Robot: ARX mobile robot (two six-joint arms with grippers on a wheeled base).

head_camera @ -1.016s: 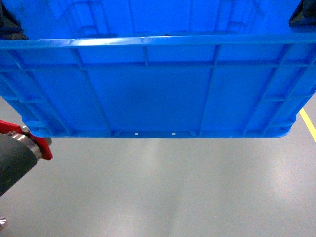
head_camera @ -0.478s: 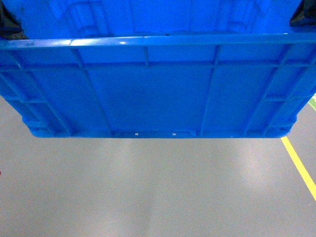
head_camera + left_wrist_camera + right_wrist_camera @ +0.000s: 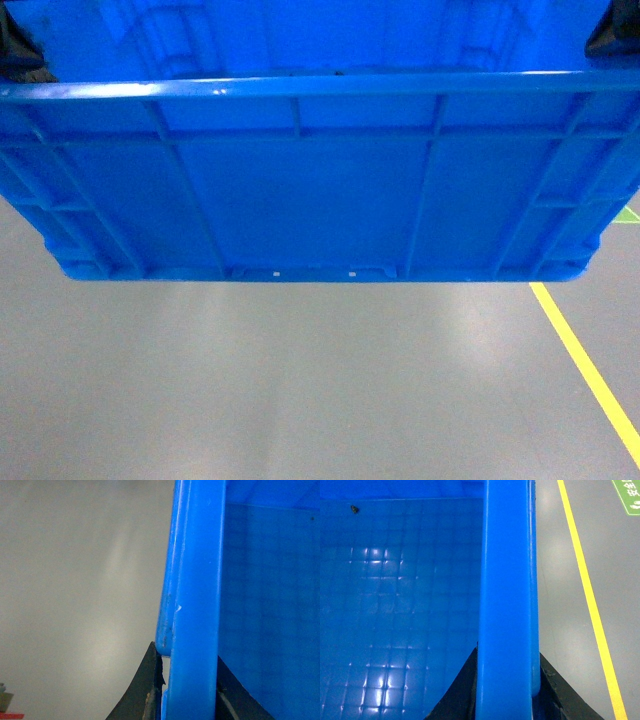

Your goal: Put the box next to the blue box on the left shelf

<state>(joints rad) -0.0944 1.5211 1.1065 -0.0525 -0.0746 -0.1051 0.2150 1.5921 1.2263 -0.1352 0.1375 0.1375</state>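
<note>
Grey floor [image 3: 300, 390], yellow line [image 3: 585, 365]

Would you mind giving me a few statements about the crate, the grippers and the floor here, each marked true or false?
1. The box is held above bare floor. True.
2. The left gripper is open, clear of the rim. False: its jaws straddle the rim, shut on it.
3. A yellow line runs along the floor on the right. True.
4. The box is packed with parts. False: the right wrist view shows bare gridded bottom and one small dark speck.
5. The right gripper clamps the box's rim. True.
</note>
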